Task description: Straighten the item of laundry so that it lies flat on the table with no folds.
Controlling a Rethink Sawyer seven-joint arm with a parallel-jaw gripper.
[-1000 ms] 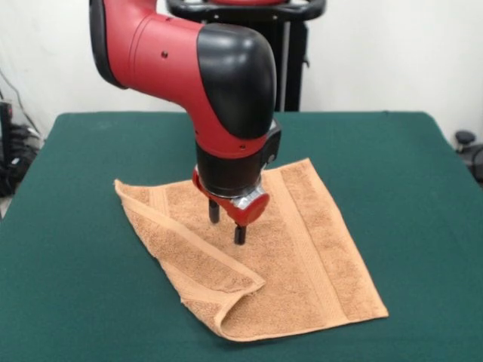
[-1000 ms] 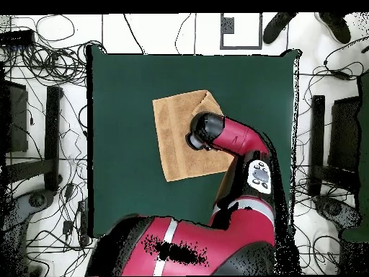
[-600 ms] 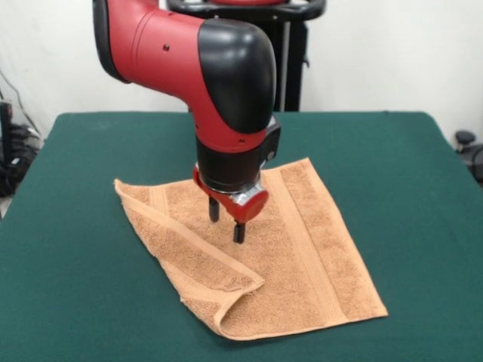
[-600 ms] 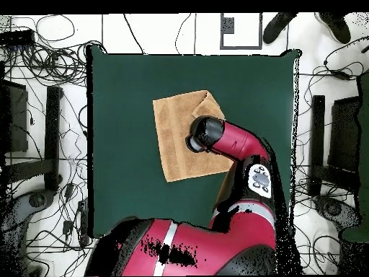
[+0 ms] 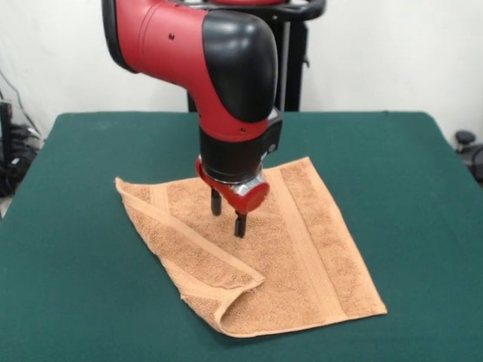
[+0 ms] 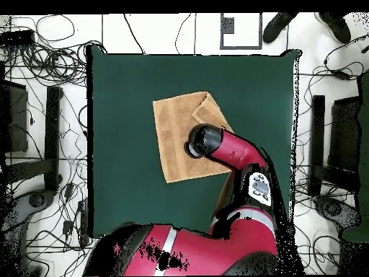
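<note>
Towel skewed on table, folded corner toward front edge.

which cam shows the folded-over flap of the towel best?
Front view: the flap lies unobstructed near the towel's near-left edge, its raised crease visible. Overhead shows only part of the flap; the arm covers the rest.

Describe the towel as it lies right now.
The towel is orange-tan terry with a flat woven band running near one edge. It lies on the green table, mostly spread out, but one side is folded over onto the rest in a long triangular flap. The end effector hangs open just above its middle, seemingly not gripping it.
</note>
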